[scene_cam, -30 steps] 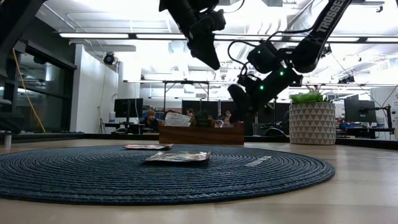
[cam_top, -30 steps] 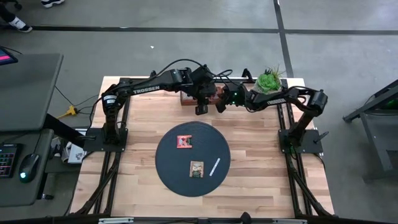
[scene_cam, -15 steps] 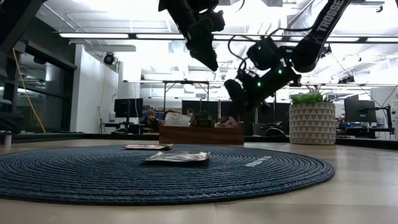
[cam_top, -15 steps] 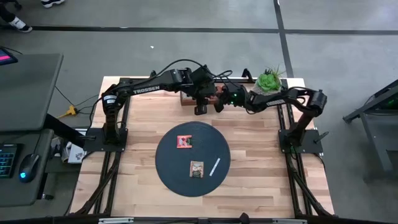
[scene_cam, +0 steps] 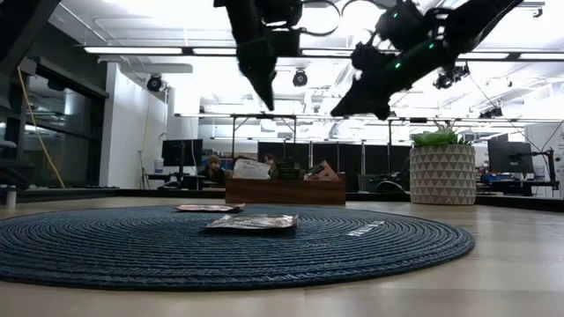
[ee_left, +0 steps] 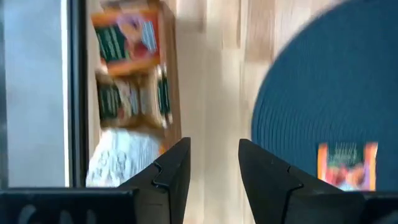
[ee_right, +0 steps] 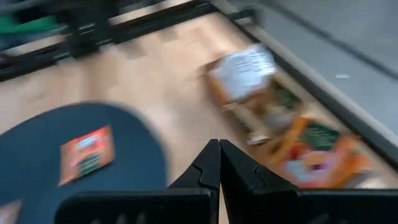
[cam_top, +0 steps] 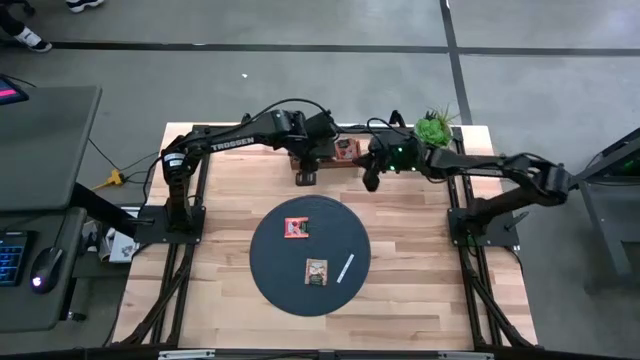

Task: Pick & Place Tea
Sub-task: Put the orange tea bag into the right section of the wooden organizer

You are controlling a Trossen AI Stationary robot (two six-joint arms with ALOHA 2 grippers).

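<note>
Tea sachets (cam_top: 344,150) are sitting in the wooden box (cam_top: 330,163) at the top middle; two more are lying on the dark round mat (cam_top: 310,255). Left gripper (cam_top: 304,178) is hanging beside the box, fingers apart, holding nothing. Right gripper (cam_top: 371,182) is hanging nearby, fingers pinched together, empty.

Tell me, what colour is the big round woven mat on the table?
The big round woven mat is dark blue; the high view shows it best.

Open mat (cam_top: 350,235) between sachets (cam_top: 296,228); planter (cam_top: 432,130) rearward.
</note>
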